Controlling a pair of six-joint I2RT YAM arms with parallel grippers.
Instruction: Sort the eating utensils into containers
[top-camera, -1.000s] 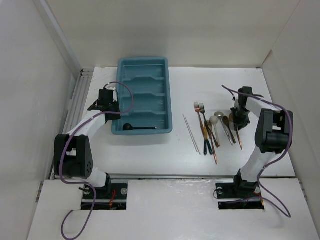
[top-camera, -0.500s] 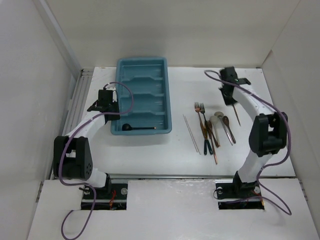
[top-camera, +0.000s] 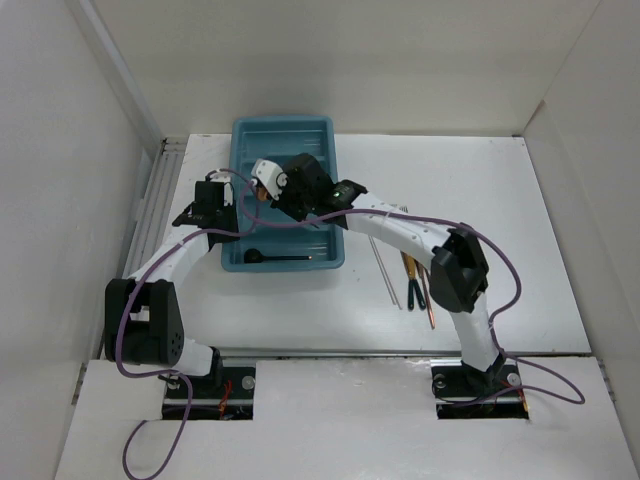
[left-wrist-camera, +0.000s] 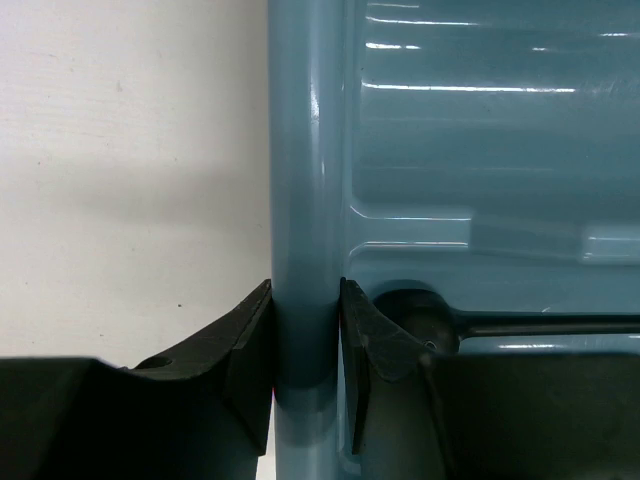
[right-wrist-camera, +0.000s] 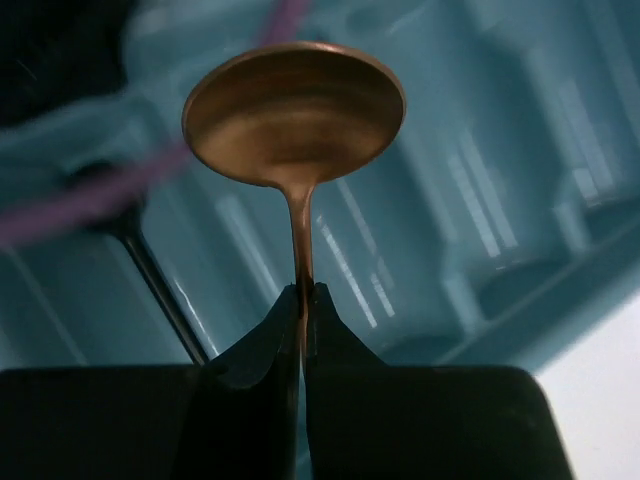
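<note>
The teal tray (top-camera: 285, 124) lies at the back left of the table. My left gripper (top-camera: 216, 208) is shut on the tray's left rim (left-wrist-camera: 300, 200), one finger outside and one inside. My right gripper (top-camera: 281, 186) reaches across over the tray's middle compartments. It is shut on the thin handle of a copper spoon (right-wrist-camera: 295, 110), held bowl forward above the tray (right-wrist-camera: 480, 200). A dark spoon (top-camera: 280, 256) lies in the nearest compartment; its bowl shows in the left wrist view (left-wrist-camera: 415, 320). Silver chopsticks (top-camera: 385, 268), green-handled pieces (top-camera: 415, 288) and a copper piece (top-camera: 429, 305) lie right of the tray.
The right arm (top-camera: 400, 230) spans the table from the right base to the tray and hides part of the utensil pile. A purple cable (right-wrist-camera: 90, 195) crosses in front of the right wrist camera. White walls enclose the table on three sides.
My right arm has swung from the table's right side leftward across to above the tray, carrying the copper spoon. The left gripper has stayed on the tray rim.
</note>
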